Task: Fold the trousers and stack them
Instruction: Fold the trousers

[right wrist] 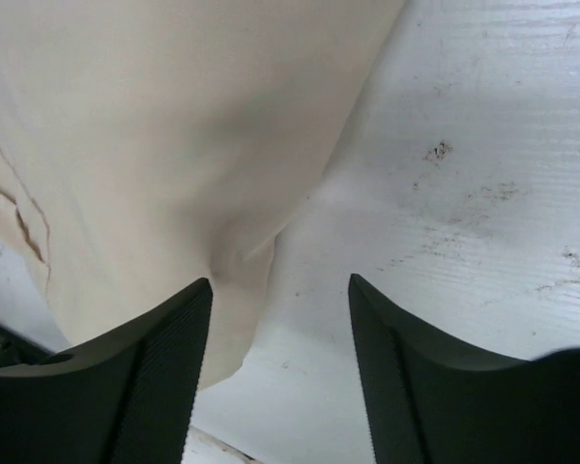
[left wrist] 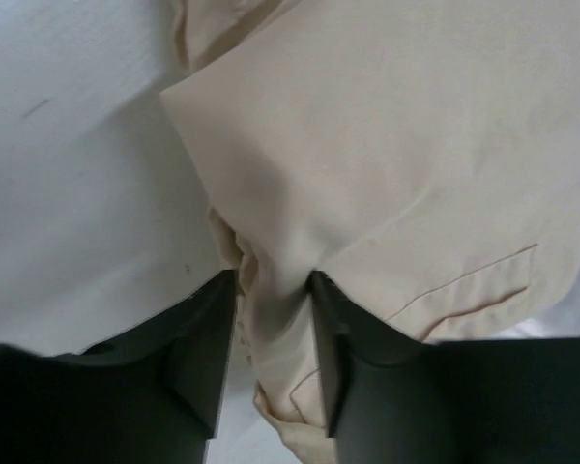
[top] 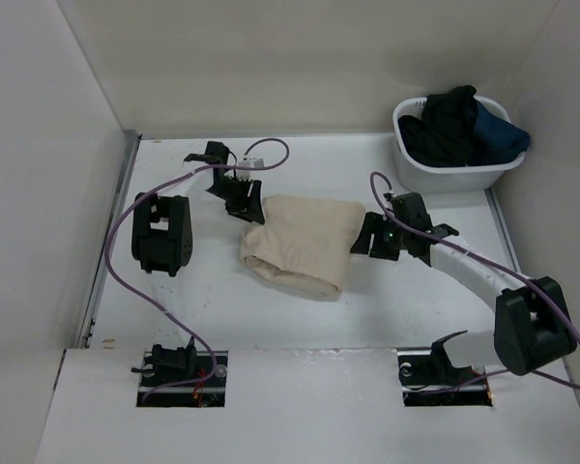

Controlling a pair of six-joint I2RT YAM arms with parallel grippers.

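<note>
White scuffed table [top: 222, 309], pale walls [top: 271, 68]. Trousers [top: 304, 246]: folded bundle, table centre. Left gripper [top: 251, 211]: narrowly parted astride a cloth ridge. Right gripper [top: 365, 240]: wide, beside bundle's right edge. White basket [top: 406, 164] of dark garments [top: 459, 121]: far-right corner.

Light beige folded cloth trousers [left wrist: 396, 145]: cut off at top and right edges, left wrist view. Cloth ridge fills gap in left gripper [left wrist: 273, 282]: clamped or loose, unclear. Dark garments [top: 449, 121] heaped in white basket [top: 445, 177]: number unclear.

No text, label, brand, number or sign is readable in any view.
</note>
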